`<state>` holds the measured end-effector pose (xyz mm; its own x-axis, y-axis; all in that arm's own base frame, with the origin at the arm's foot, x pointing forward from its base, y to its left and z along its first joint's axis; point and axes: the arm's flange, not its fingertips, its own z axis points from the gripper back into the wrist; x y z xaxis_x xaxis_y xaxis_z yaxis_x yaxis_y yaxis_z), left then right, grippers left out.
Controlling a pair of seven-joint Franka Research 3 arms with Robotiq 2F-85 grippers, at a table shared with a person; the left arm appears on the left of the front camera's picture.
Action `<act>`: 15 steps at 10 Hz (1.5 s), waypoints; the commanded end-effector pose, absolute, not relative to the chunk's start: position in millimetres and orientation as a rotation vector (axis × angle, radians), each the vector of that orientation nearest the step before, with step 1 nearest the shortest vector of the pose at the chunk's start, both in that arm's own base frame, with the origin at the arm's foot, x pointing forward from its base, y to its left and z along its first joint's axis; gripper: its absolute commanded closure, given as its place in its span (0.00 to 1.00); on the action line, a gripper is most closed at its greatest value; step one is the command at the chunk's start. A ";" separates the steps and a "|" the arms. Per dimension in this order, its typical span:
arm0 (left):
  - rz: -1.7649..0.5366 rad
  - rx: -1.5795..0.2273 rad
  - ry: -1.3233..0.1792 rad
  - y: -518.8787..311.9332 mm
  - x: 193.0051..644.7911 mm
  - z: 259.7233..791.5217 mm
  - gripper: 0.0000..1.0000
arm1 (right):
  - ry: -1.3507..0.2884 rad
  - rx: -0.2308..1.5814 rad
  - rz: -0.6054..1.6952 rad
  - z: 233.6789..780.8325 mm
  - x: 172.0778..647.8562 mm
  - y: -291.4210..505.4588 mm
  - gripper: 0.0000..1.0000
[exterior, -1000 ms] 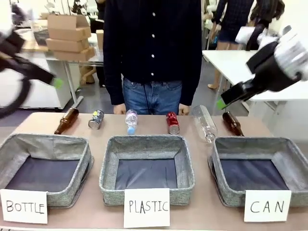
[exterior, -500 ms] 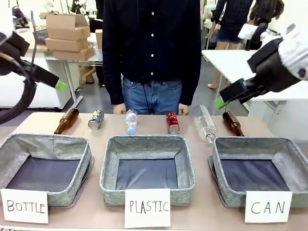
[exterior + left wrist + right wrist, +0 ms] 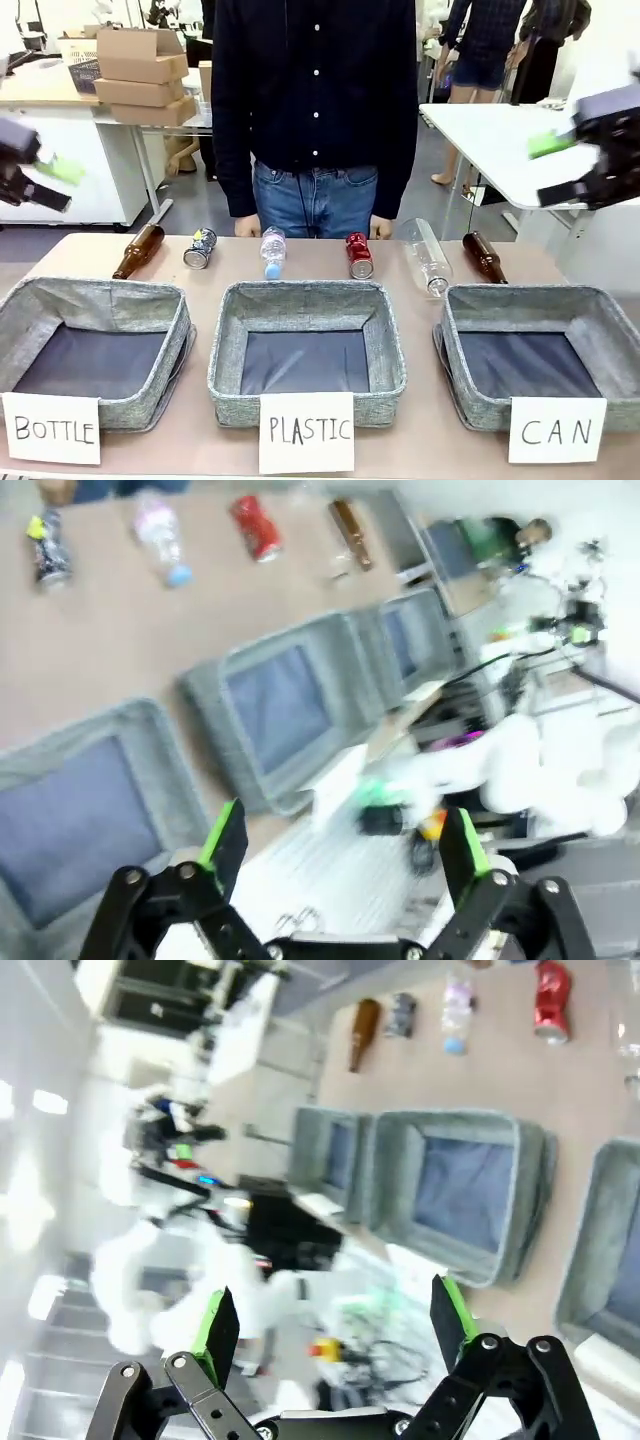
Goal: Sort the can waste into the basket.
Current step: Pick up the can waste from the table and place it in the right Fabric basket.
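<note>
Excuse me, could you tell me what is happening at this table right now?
A two-armed robot is set to sort cans into the CAN basket, but nothing has been picked up yet. Its left hand and right hand are both open and empty, raised at either side above the table. The silver can and the red can lie along the far edge, in front of a person standing there. The CAN basket looks empty.

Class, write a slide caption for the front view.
Left gripper and right gripper hover open; red can and silver can lie outside the empty CAN basket.
</note>
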<state>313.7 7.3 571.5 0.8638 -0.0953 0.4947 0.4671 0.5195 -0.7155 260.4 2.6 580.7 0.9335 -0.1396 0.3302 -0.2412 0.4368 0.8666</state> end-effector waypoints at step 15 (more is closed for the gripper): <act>-0.007 -1.379 -0.392 25.9 348.4 575.9 0.00 | -0.337 1.198 -0.355 548.4 282.8 -56.9 0.00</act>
